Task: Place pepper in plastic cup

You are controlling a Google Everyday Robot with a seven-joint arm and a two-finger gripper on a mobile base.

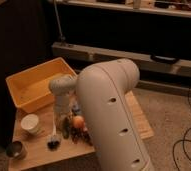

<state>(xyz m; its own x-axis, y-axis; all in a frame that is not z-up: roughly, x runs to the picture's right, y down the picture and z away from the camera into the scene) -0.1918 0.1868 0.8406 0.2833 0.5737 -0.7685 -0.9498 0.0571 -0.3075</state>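
My gripper (64, 122) hangs from the white wrist (62, 89) and reaches down to the wooden table (39, 155), just left of the round orange fruit (78, 121). A slim dark green shape, which looks like the pepper (66, 129), stands at the gripper's tip, between the brush and the fruit. I cannot tell whether the gripper touches it. The pale yellow-green plastic cup is out of sight, possibly hidden behind my arm.
A yellow bin (31, 87) sits at the table's back left. A white round cup (30, 122), a dark metal bowl (15, 149) and a white-handled black brush (53, 140) stand at the left front. My bulky white arm (114, 115) covers the table's right half. Cables (189, 142) lie on the floor.
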